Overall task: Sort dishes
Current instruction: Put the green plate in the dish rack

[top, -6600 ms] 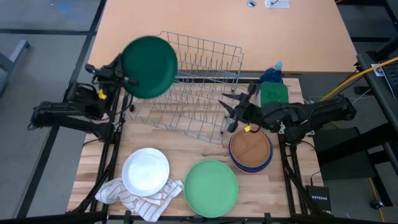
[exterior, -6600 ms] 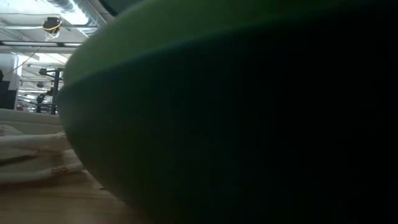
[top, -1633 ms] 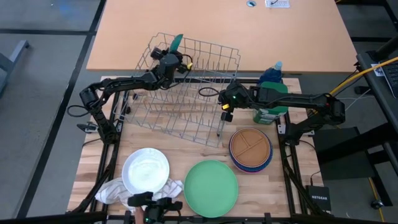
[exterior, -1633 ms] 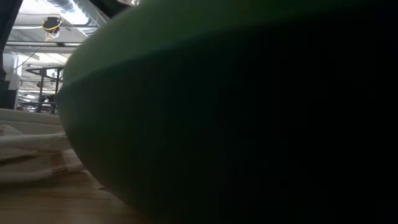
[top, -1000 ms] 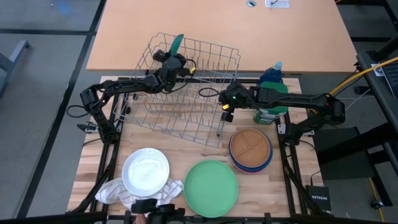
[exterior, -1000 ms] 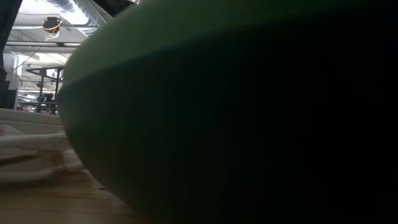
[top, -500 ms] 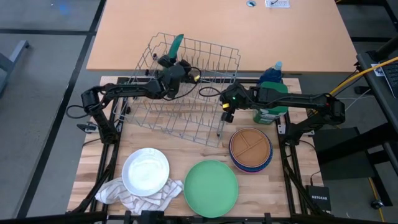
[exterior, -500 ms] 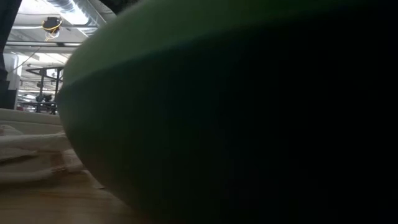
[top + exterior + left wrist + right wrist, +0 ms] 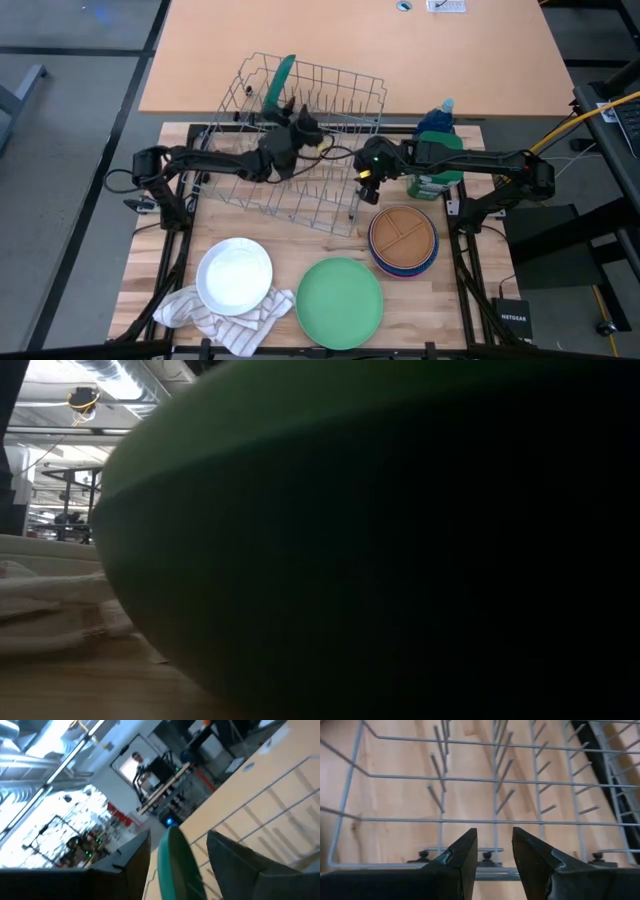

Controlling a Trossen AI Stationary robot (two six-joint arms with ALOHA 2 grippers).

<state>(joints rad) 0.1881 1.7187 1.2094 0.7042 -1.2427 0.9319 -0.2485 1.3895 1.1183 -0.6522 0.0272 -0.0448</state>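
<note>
While the light green plate [image 9: 339, 302] lies flat at the wooden table's [image 9: 320, 250] near edge, a white plate [image 9: 234, 276] sits left on a striped cloth [image 9: 200, 310]. Farther back, the wire rack [image 9: 300, 140] holds the dark green plate [image 9: 277, 80] on edge — the left gripper [image 9: 300, 128] apart from it, fingers spread. The right gripper [image 9: 494, 851] is parted at the rack's right rim — beyond, a tan tabletop [image 9: 350, 45].

Light green plate [image 9: 380, 540] filling the view, white striped cloth [image 9: 45, 605] behind
</note>
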